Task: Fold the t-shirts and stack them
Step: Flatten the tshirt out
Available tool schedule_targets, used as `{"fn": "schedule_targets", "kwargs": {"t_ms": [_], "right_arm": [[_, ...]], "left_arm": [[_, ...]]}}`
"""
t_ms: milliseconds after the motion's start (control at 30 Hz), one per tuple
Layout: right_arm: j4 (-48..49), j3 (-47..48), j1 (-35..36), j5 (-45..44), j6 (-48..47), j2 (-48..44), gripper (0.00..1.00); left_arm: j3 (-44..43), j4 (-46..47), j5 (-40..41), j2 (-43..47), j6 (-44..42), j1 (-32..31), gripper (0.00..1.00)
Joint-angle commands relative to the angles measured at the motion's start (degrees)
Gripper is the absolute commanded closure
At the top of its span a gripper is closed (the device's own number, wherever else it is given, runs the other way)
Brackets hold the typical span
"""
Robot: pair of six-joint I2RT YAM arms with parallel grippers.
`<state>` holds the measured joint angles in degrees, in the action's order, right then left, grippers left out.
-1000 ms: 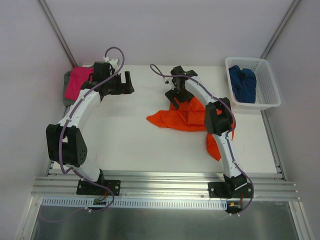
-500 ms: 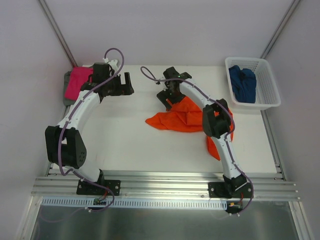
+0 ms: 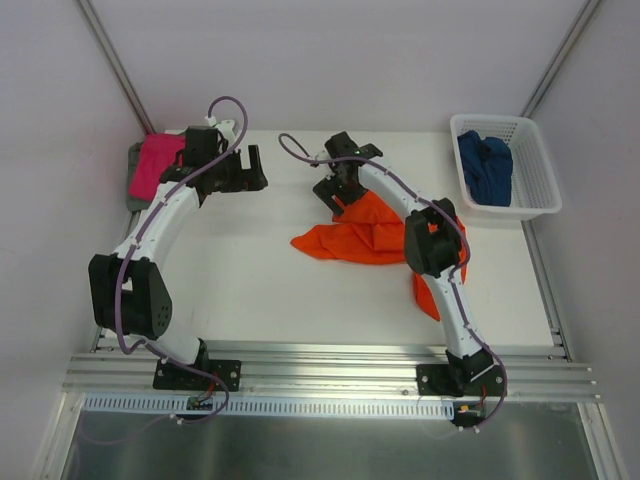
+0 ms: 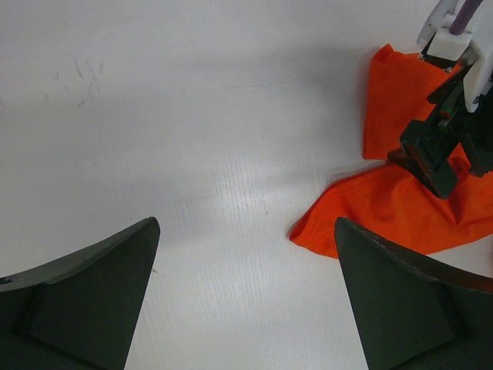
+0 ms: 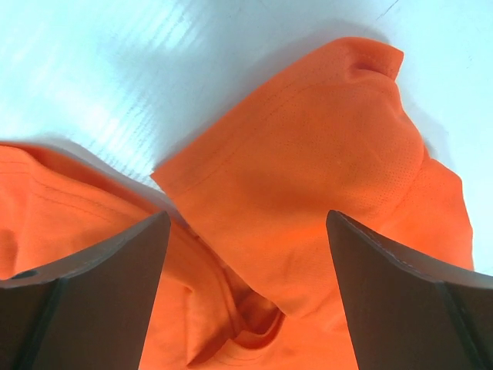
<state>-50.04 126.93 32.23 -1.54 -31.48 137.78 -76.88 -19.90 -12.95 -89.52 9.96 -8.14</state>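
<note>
Right gripper (image 3: 333, 193) further left over orange t-shirt (image 3: 362, 238)

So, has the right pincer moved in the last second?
Yes. The right pincer has shifted left, away from the white basket, and now hangs open over the far edge of the orange shirt.

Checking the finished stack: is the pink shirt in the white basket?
No, the pink shirt lies at the table's far left corner; the basket holds a dark blue shirt.
</note>
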Motion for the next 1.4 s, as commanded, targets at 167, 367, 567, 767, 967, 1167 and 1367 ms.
{"fn": "schedule_targets", "kwargs": {"t_ms": [167, 367, 567, 767, 967, 1167, 1367], "right_arm": [[-2.3, -0.5, 2.0, -3.0, -4.6, 1.8, 0.12], [-0.1, -2.8, 4.2, -2.4, -6.0, 0.4, 0.12], [-0.1, -4.3, 5.2, -3.5, -6.6, 1.4, 0.16], [0.2, -5.7, 5.0, -5.9, -7.1, 1.9, 0.78], [0.8, -5.6, 4.7, -7.5, -7.6, -0.5, 0.9], [1.3, -5.8, 2.3, -8.3, -7.6, -7.5, 0.89], [1.3, -4.4, 1.3, -6.4, -7.0, -14.4, 0.89]], "left_arm": [[1.0, 0.8, -0.6, 3.4, 0.9, 0.5, 0.01], [2.1, 0.8, -1.0, 3.6, 1.5, 0.5, 0.01], [2.4, 0.7, -1.0, 4.3, 1.4, 0.5, 0.01], [3.4, 0.6, -0.8, 5.7, 0.9, 0.5, 0.01], [4.1, 0.7, -1.6, 5.5, 1.4, 0.5, 0.01], [5.3, 1.0, -3.5, 3.3, 0.4, 0.4, 0.03], [6.0, 1.8, -4.0, 0.0, -1.6, -0.9, 0.04]]}}
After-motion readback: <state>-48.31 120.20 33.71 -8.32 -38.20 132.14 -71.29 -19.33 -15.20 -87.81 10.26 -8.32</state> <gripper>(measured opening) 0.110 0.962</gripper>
